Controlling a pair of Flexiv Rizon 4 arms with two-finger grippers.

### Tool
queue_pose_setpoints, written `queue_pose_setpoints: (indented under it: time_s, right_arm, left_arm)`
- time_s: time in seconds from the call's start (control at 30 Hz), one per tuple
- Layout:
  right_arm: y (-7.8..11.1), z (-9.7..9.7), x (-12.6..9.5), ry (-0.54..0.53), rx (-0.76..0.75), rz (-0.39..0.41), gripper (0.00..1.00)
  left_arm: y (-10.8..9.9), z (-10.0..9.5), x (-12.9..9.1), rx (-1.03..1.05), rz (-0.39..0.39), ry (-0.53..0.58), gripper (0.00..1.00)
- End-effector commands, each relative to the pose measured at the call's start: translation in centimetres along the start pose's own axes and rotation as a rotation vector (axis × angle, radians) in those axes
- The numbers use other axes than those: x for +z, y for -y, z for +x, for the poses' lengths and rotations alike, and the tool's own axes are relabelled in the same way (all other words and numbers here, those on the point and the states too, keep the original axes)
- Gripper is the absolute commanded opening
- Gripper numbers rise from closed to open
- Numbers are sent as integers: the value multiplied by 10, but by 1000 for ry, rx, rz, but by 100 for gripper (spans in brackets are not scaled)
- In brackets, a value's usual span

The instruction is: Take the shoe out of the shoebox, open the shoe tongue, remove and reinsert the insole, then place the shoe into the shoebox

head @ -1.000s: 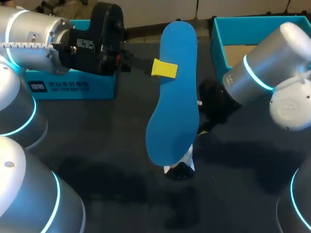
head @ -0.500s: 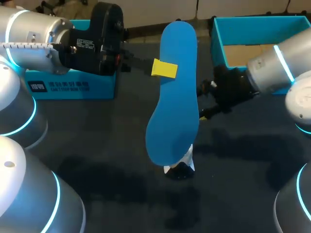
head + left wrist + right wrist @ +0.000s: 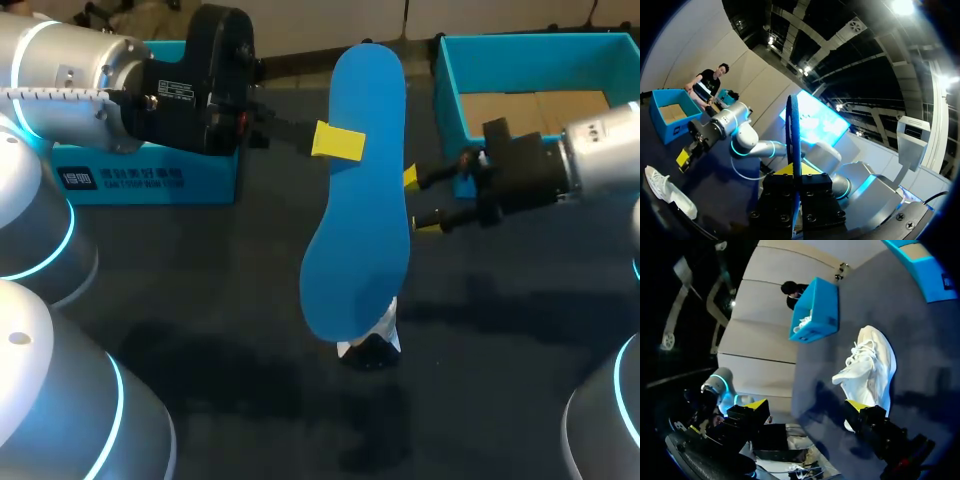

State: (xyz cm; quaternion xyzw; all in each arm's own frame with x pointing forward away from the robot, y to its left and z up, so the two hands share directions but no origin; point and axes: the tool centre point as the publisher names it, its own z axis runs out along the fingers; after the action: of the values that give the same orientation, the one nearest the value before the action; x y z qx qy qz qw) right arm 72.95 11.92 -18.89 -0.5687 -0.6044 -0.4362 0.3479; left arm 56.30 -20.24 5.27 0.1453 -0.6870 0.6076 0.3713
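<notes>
While my left arm comes in high from the left, a blue box (image 3: 150, 178) sits on the dark table (image 3: 200, 300) just behind it, partly covered by the arm's black wrist. The left gripper (image 3: 338, 142) is clamped on the blue insole (image 3: 360, 200). One yellow fingertip lies flat on the face that shows in the head view. In the left wrist view the insole (image 3: 793, 125) stands edge-on between the two fingers of the left gripper (image 3: 792, 170), pinched from both sides. The insole is held up off the table with its long axis running away from the robot.

Under the near end of the insole, a small part of the white shoe (image 3: 370, 345) shows on the table. The right wrist view gives more of it: the shoe (image 3: 867, 367) lies on the tabletop outside any box, laces visible, ahead of that gripper's fingers.

Just right of the insole hangs the right gripper (image 3: 418, 202), fingers spread wide with nothing between them, yellow tips pointing toward the insole's edge. I cannot tell whether a tip touches it.

At the far right stands the open blue shoebox (image 3: 450, 85), its brown floor bare.
</notes>
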Motion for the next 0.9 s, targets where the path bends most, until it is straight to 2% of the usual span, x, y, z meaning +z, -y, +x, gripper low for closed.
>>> queue_pose_setpoints:
  time_s: [0.03, 0.3, 0.43, 0.57, 0.67, 0.8, 0.9]
  right_arm:
    - [6, 6, -10, -35, 1, -28, 100]
    - [-4, 20, -24, -103, 24, -57, 100]
    - [-9, 29, -30, -171, 40, -77, 100]
    - [-12, 37, -30, -201, 45, -60, 100]
    - [-12, 42, -27, -221, 47, -17, 100]
    - [-12, 45, -26, -232, 29, -35, 100]
    - [-12, 45, -26, -232, 29, -35, 100]
  left_arm:
    - [-1, 0, 0, 0, -1, 1, 0]
    - [-1, 0, 0, 0, -1, 1, 0]
    - [-1, 0, 0, 0, -1, 1, 0]
    - [-1, 0, 0, 0, -1, 1, 0]
    - [-1, 0, 0, 0, -1, 1, 0]
    - [-1, -2, -1, 16, -7, 6, 0]
    - [-2, -8, -5, 135, -34, 34, 0]
